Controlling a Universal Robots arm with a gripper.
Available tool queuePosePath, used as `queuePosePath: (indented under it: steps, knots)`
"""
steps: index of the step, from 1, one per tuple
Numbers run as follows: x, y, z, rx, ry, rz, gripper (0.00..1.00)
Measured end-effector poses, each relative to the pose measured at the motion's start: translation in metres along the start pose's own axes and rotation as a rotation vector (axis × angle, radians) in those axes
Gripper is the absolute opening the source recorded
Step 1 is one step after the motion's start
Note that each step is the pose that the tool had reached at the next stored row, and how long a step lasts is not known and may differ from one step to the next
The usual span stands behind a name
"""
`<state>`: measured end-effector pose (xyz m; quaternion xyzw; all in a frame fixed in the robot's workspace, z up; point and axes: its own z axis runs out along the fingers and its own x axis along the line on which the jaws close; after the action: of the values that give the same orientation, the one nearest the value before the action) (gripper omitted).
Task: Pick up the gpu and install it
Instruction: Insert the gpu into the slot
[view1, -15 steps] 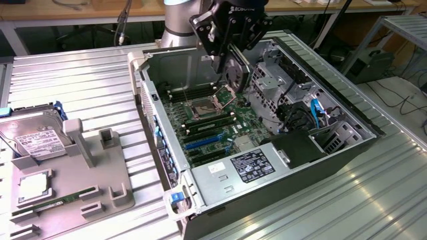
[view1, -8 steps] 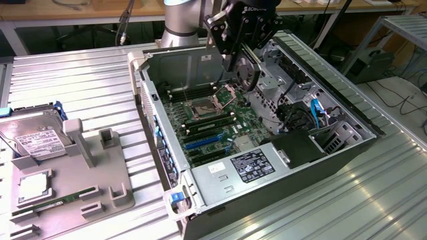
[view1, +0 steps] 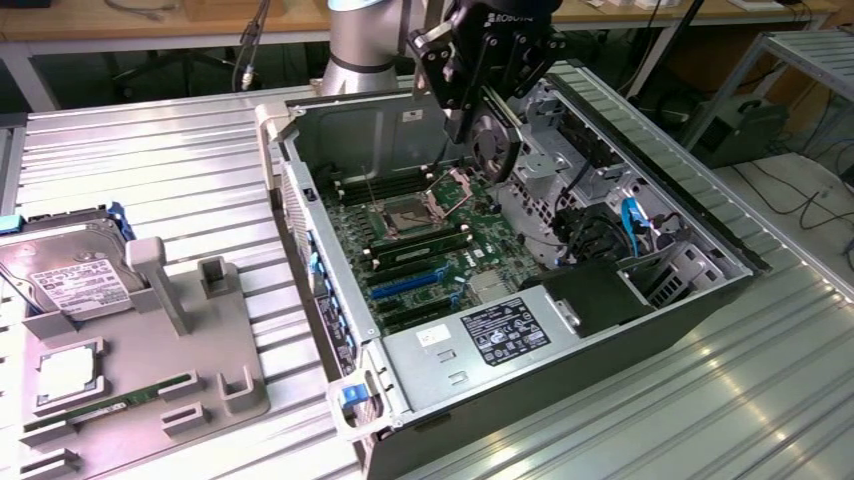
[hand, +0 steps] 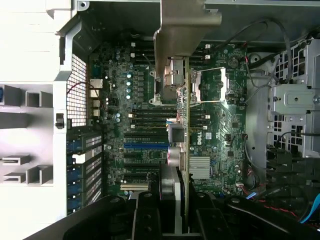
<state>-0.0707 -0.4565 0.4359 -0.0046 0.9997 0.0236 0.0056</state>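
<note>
The gpu hangs edge-down over the open computer case, its round black fan facing roughly toward the exterior camera. My gripper is shut on its upper edge. In the wrist view the gpu shows edge-on as a thin green card, with its silver bracket at one end, and my gripper clamps it from both sides. It hovers above the green motherboard, roughly over the CPU socket and memory slots, apart from the blue expansion slot.
On the exterior view's left, a grey fixture holds a silver hard drive and a thin memory stick. Inside the case are a power supply, drive cages and loose cables.
</note>
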Motion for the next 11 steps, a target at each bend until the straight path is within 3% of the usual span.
queuePosePath:
  steps: [7,11]
  knots:
    - [0.0,-0.0001,0.0,-0.0001,0.0001,-0.003,0.29]
    - [0.0,-0.0001,0.0,-0.0004,0.0015,-0.031,0.29]
